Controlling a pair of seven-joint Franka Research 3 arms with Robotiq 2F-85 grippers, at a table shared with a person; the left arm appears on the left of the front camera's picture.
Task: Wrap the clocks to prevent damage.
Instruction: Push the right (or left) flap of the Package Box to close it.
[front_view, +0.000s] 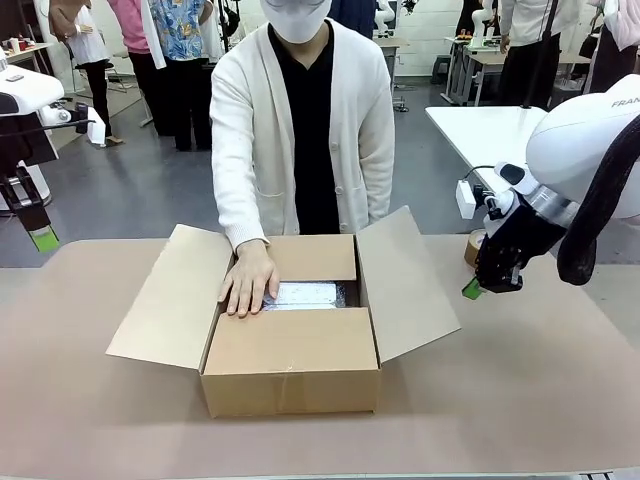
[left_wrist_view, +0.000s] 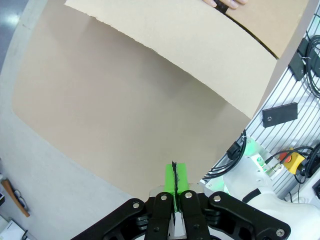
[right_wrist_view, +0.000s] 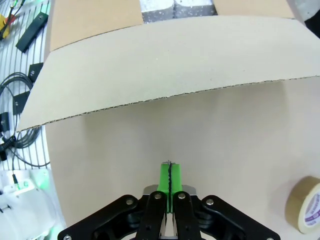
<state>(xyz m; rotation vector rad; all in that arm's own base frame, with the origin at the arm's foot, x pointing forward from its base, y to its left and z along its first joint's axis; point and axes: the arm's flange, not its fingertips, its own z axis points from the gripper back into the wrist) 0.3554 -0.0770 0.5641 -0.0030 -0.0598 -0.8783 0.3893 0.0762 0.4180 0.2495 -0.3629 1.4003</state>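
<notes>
Clock bundle (front_view: 305, 295) in bubble wrap lies inside open cardboard box (front_view: 290, 370) mid-tabletop (front_view: 520, 380), person's hand (front_view: 248, 282) resting on box's inner flaps. Left tool (left_wrist_view: 174, 176) pads together, empty, left of box. Right tool (right_wrist_view: 170, 176) likewise, right of box.

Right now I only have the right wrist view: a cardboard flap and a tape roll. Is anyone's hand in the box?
Observer: No. The person's hand rests flat on the inner flaps of the open box.
Operator: Where is the left gripper?
Observer: The left gripper hangs shut at the table's left side, well apart from the box.
Operator: And my right gripper, seen from the front?
Observer: The right gripper hovers above the table beside the right flap, not touching it.
</notes>
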